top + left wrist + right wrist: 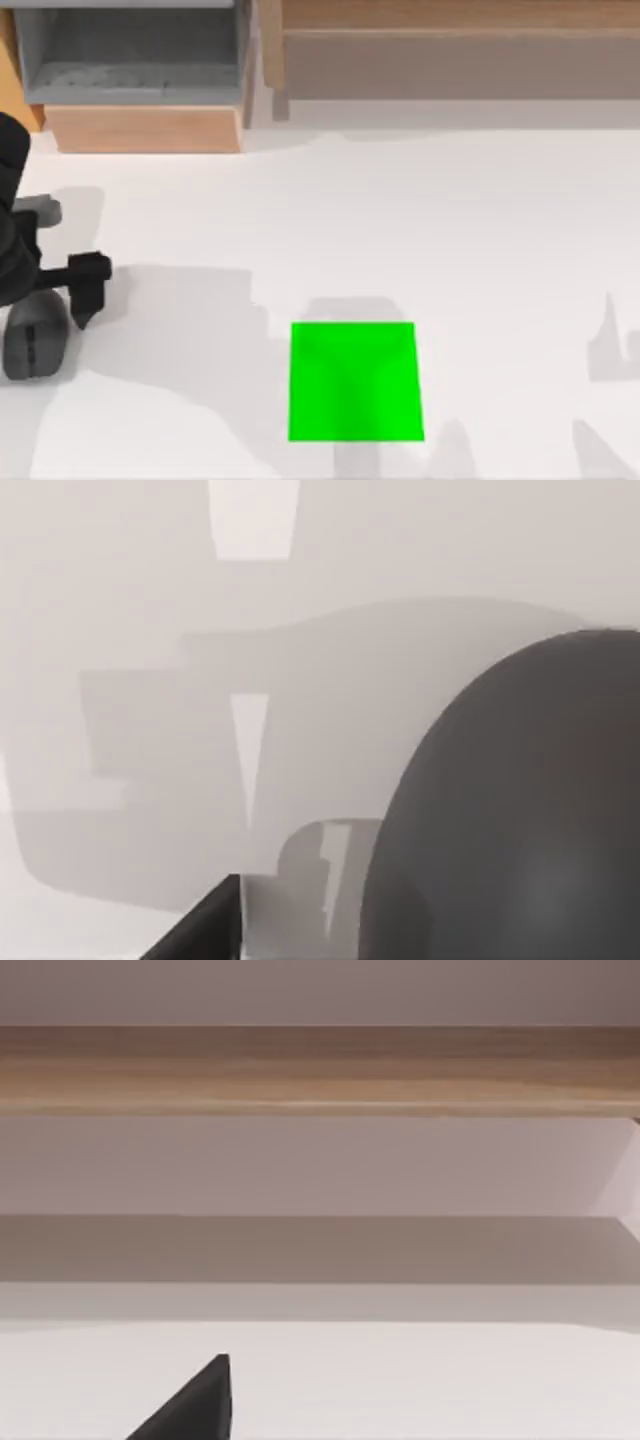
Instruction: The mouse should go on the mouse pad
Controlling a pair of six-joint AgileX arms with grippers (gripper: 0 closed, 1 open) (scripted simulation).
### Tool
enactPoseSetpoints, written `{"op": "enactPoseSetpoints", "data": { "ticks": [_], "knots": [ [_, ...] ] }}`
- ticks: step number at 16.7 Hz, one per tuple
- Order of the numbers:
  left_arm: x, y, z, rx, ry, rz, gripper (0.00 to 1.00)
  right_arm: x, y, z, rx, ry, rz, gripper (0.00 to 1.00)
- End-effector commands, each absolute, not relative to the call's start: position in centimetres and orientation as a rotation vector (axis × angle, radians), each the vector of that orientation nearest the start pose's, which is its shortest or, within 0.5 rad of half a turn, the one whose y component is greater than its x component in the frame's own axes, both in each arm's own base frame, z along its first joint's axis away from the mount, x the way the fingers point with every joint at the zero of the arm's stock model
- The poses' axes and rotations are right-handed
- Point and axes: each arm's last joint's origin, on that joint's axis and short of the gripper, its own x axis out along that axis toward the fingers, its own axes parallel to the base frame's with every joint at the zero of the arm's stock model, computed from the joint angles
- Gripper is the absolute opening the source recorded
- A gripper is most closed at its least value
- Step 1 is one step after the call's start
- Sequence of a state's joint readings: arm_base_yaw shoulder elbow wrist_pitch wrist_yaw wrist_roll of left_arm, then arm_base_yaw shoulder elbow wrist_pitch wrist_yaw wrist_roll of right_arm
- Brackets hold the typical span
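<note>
The mouse (36, 342), a dark grey rounded oval, lies on the white table near the left edge. It also looms large in the left wrist view (520, 810). My left gripper (55, 305) hangs open right over it. One black finger (84, 290) points down just beside the mouse's right side, and the other is hidden. That finger's tip (200, 930) stands apart from the mouse. The mouse pad (355, 382), a flat bright green square, lies near the front middle of the table, well to the right of the mouse. A fingertip (195, 1405) of my open right gripper hangs above bare table.
A grey and wood cabinet (140, 70) stands at the back left. A long wooden shelf (450, 40) runs along the back right, and the right wrist view faces its edge (320, 1070). White table lies between the mouse and the pad.
</note>
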State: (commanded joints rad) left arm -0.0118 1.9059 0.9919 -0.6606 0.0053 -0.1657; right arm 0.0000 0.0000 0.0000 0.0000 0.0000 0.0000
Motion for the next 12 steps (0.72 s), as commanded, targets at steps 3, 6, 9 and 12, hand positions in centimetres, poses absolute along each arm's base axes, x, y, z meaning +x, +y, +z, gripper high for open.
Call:
{"op": "enactPoseSetpoints", "data": {
  "ticks": [3, 6, 9, 12],
  "knots": [
    [30.9, -0.2, 9.2, -0.128, 1.571, 0.122, 0.00, 10.6, -0.1, 16.0, 0.000, 0.000, 0.000, 1.00],
    [30.9, -0.2, 9.2, -0.128, 1.571, 0.122, 0.00, 10.6, -0.1, 16.0, 0.000, 0.000, 0.000, 1.00],
    [30.9, -0.2, 9.2, -0.128, 1.571, 0.122, 0.00, 10.6, -0.1, 16.0, 0.000, 0.000, 0.000, 1.00],
    [31.1, -0.2, 11.8, -0.124, 1.531, 0.128, 0.00, 10.6, -0.1, 16.0, 0.000, 0.000, 0.000, 1.00]
  ]
}}
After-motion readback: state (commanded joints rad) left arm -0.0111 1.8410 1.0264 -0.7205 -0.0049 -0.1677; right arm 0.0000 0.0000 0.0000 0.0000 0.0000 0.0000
